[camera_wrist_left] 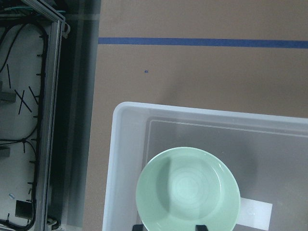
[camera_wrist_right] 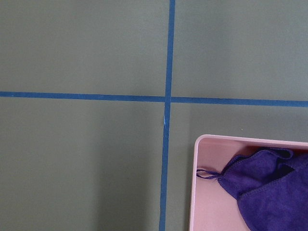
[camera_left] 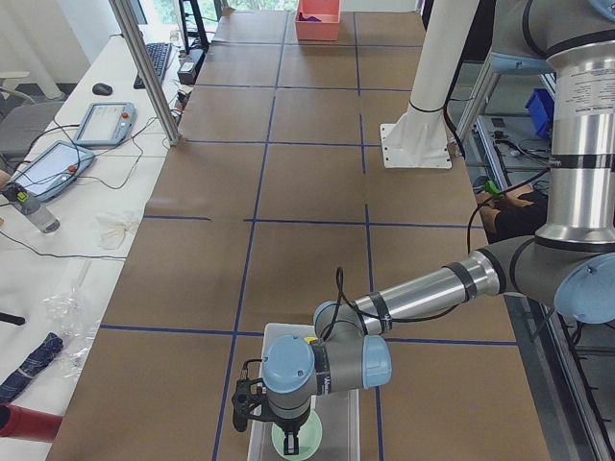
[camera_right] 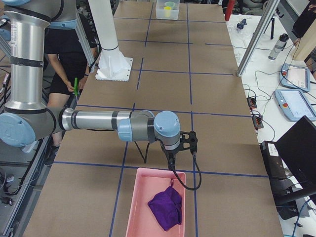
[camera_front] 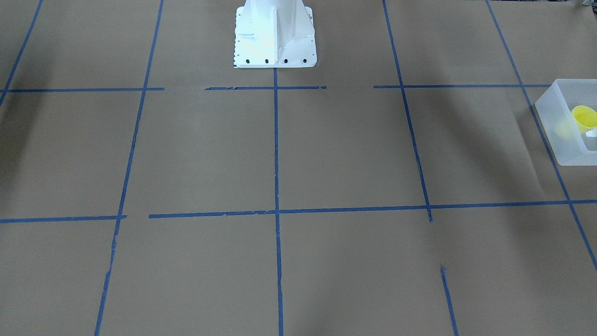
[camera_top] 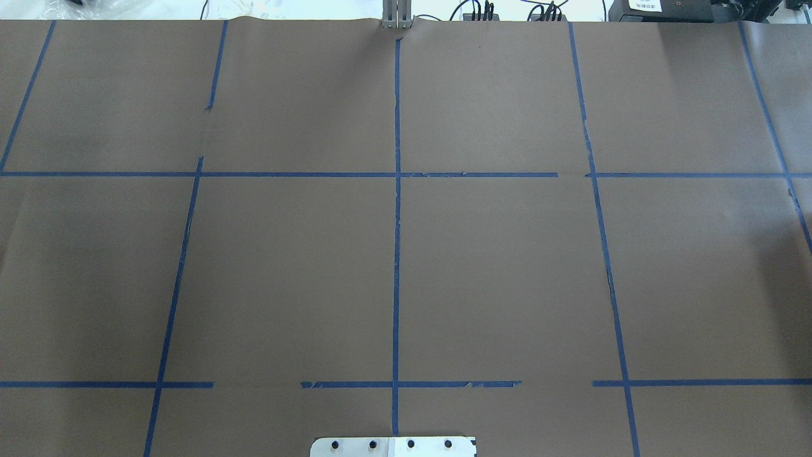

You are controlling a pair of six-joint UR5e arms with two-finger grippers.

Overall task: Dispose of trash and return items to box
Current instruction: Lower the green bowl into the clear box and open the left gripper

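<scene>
Hanging spread apart above bowl (camera_wrist_left: 187, 190) near box (camera_wrist_left: 126, 113) wall, left gripper (camera_wrist_left: 171, 227); right gripper (camera_right: 172, 161): cannot tell.

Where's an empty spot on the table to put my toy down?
The middle of the brown table, between the blue tape lines, is bare. The ends are crowded: green bowl and yellow cup at the box, purple cloth in the pink tray.

Close left-wrist, steep front: common box (camera_front: 557, 140)

One cup (camera_front: 585, 117), one bowl (camera_wrist_left: 187, 190), one box (camera_wrist_left: 126, 163), one pink tray (camera_right: 143, 192), one purple cloth (camera_right: 166, 206)
</scene>
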